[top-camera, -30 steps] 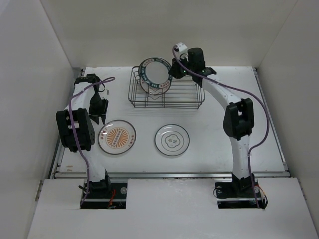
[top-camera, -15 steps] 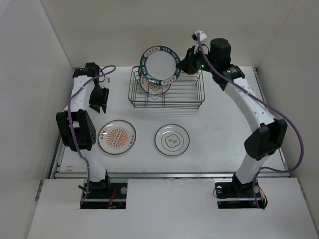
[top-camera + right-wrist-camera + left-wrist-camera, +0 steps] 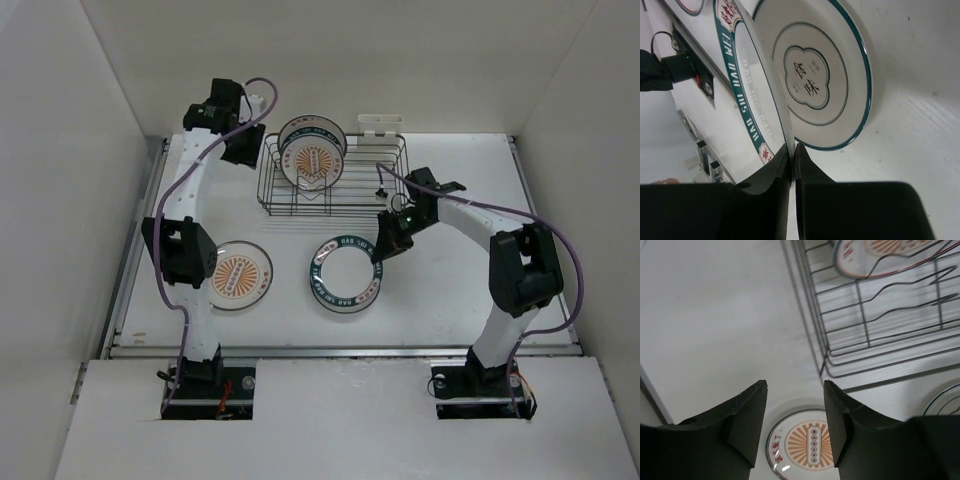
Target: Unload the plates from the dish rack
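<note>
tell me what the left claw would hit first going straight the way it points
Most likely bare white tabletop, between the dark wire dish rack and the flat-lying orange sunburst plate; nothing nearer shows ahead of the left claw, though depth is unclear.

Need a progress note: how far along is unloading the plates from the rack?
Done: a round orange-sunburst plate and a white flower-outline plate lie flat on the white table. In hand: the right gripper is shut on the rim of a green-lettered white plate, tilted over the flower-outline plate. Left: a second orange-sunburst plate and two more plates behind it stand in the dark wire dish rack; the left gripper is open.
</note>
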Controlling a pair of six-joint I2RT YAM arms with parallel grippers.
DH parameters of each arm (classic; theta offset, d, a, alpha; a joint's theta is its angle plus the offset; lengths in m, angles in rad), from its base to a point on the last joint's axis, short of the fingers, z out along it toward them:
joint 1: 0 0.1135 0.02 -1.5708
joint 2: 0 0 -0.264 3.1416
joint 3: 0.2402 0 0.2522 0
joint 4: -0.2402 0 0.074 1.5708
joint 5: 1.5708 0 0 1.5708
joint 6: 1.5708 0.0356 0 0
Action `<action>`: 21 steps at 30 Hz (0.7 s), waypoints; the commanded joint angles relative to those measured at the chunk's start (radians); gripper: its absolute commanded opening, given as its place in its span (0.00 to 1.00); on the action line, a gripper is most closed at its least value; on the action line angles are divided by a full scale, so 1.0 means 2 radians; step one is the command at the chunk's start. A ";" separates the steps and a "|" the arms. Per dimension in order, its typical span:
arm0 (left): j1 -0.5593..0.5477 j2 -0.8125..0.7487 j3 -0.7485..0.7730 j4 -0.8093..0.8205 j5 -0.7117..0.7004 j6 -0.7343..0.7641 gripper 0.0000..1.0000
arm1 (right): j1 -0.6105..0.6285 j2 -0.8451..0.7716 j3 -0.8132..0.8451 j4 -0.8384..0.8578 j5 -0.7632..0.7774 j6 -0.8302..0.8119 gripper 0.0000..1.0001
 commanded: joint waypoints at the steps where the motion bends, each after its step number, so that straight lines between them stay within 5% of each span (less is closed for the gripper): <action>1: -0.026 0.001 0.014 0.071 -0.010 0.005 0.46 | 0.002 -0.029 -0.012 -0.006 -0.012 0.005 0.00; 7: -0.044 0.028 0.002 0.152 -0.010 -0.030 0.60 | 0.002 0.013 -0.022 0.004 0.033 0.022 0.02; 9: -0.049 0.036 0.002 0.162 -0.004 -0.030 0.60 | 0.002 0.020 -0.022 0.013 0.043 0.029 0.14; 10: -0.049 0.036 0.002 0.167 -0.004 -0.030 0.61 | 0.002 0.025 -0.022 0.013 0.047 0.029 0.32; 14: -0.063 0.062 0.002 0.187 -0.016 -0.011 0.66 | 0.002 0.031 -0.022 0.007 0.070 0.029 0.52; 21: -0.083 0.097 0.002 0.267 -0.054 0.001 0.69 | 0.002 0.024 -0.006 -0.035 0.142 0.029 0.55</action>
